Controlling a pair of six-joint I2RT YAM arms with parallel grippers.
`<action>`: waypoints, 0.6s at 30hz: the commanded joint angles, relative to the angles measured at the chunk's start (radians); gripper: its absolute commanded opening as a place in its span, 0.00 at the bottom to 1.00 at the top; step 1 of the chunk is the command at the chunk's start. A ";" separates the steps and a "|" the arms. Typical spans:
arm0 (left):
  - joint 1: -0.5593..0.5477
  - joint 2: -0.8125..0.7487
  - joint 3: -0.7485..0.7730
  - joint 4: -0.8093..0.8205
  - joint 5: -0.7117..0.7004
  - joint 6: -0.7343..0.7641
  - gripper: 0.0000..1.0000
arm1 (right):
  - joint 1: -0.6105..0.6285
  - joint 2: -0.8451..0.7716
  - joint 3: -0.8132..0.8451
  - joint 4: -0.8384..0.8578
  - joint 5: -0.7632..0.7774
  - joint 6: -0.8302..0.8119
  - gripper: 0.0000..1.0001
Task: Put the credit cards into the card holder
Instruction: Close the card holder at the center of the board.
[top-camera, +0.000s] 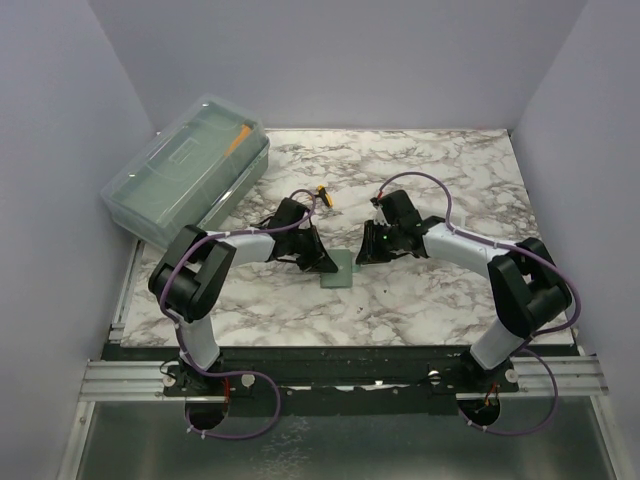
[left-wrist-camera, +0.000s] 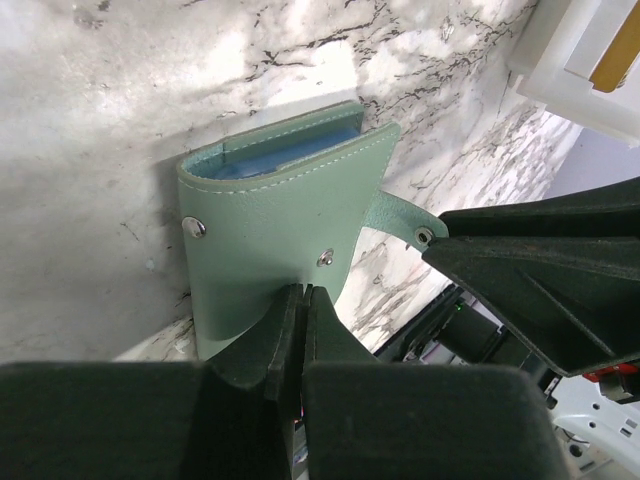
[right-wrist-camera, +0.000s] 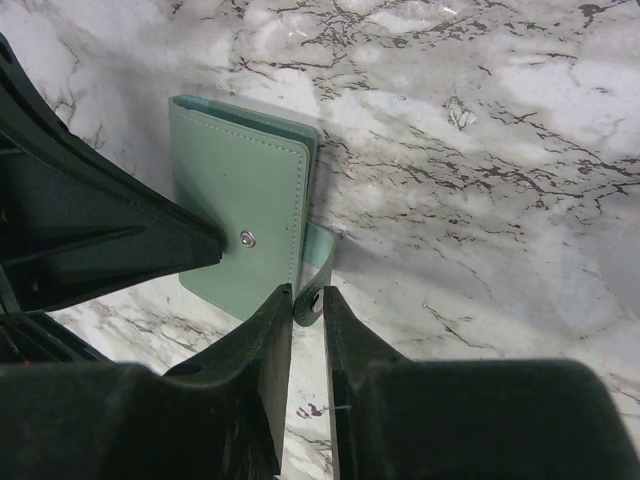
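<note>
The sage-green card holder (top-camera: 340, 269) lies folded on the marble table between both grippers. In the left wrist view the card holder (left-wrist-camera: 270, 230) shows two snaps, with a bluish layer (left-wrist-camera: 290, 155) at its open far edge. My left gripper (left-wrist-camera: 303, 292) is shut against the middle of its cover. My left gripper also shows in the top view (top-camera: 322, 262). In the right wrist view my right gripper (right-wrist-camera: 308, 295) is part open around the card holder's strap tab (right-wrist-camera: 320, 262) beside the wallet (right-wrist-camera: 240, 200). My right gripper also shows in the top view (top-camera: 365, 252). No loose credit cards are in view.
A big translucent lidded box (top-camera: 190, 170) stands at the back left, and its corner shows in the left wrist view (left-wrist-camera: 590, 60). A small yellow-and-black object (top-camera: 322, 193) lies behind the grippers. Grey walls enclose the table on three sides.
</note>
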 joint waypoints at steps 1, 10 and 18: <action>0.000 0.035 0.004 -0.062 -0.029 0.024 0.00 | 0.003 0.016 0.021 -0.014 -0.009 -0.018 0.23; -0.001 0.029 -0.017 -0.015 -0.028 0.006 0.00 | 0.006 0.013 0.032 -0.027 -0.021 -0.020 0.29; -0.001 0.027 -0.025 -0.014 -0.031 0.009 0.00 | 0.012 -0.013 0.014 -0.004 -0.046 -0.019 0.33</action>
